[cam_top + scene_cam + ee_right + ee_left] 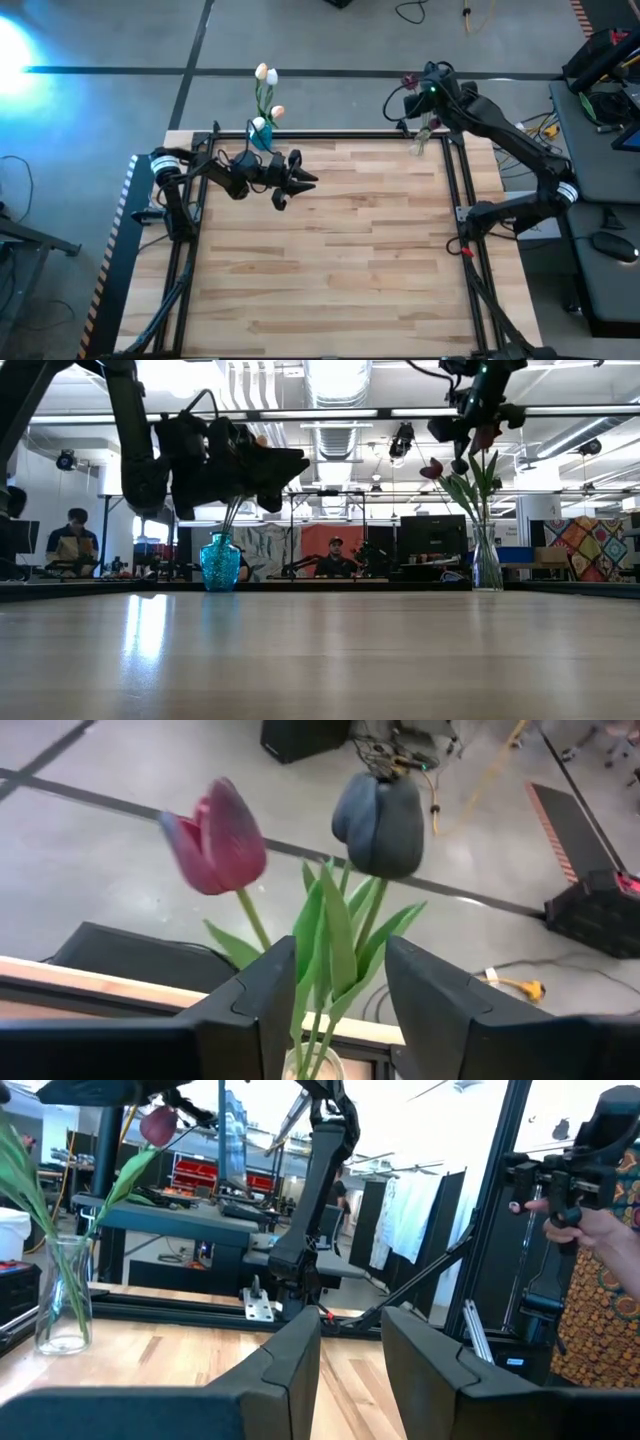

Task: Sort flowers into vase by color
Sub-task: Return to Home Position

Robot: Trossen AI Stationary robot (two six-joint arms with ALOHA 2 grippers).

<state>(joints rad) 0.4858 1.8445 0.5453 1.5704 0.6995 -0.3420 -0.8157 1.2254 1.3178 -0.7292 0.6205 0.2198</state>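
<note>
A blue vase [260,135] [220,565] at the table's far edge, left of the middle, holds white [266,73] and peach [277,112] tulips. A clear glass vase [487,565] [62,1295] at the far right corner holds dark tulips. One of these is dark pink [215,835] and one is near black [380,810]. My right gripper [340,990] [470,435] hovers above that vase, pointing forward and partly down. It is open, with green stems and leaves [335,935] standing between its fingers. My left gripper [300,180] [350,1350] is open and holds nothing, in the air just right of the blue vase.
Black frame rails [330,137] run along the table's far and side edges. The wooden top [330,260] stretches toward the near edge. A person's hand [600,1230] holds a device beyond the table's right side. Other people sit in the room behind [335,555].
</note>
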